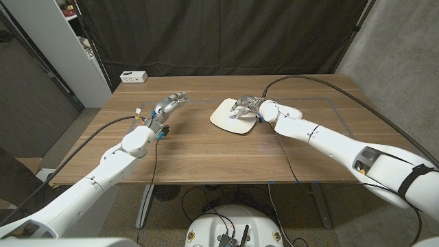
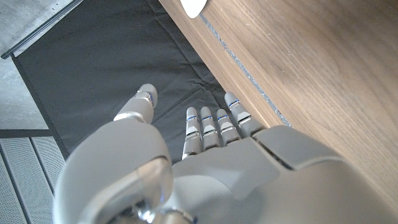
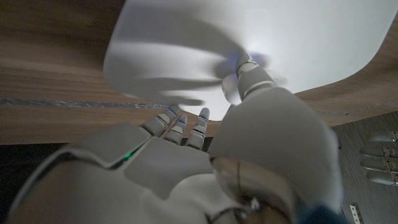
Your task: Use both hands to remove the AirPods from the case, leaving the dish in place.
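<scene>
My right hand [image 1: 245,108] is over the dish [image 1: 223,118], fingers curled down toward its middle, and I cannot make out the AirPods case under them in the head view; in the right wrist view the thumb tip [image 3: 247,67] sits on or just above the white dish [image 3: 186,50], and a small pale shape beside it may be the case, but it is too blurred to call. So I cannot tell whether that hand is clamped on anything or only hovering with fingers drawn in. The main risk I see is the dish sliding: it is smooth and light-looking, and if I press or drag with the right hand while going for the case, the dish could skate across the table [image 1: 206,151] or tip at its near rim. A second risk is the case squirting out from a shallow pinch, since I have poor sight of the contact. My left hand [image 1: 168,106] is a little apart from the dish, held above the table toward the far left side, fingers [image 2: 211,127] straight and together with the thumb spread, holding nothing. It has only a short way to come across before it can help open the lid, and bringing it in low could nudge the dish edge. The right forearm stretches in from the near right corner, wrist bent down.
</scene>
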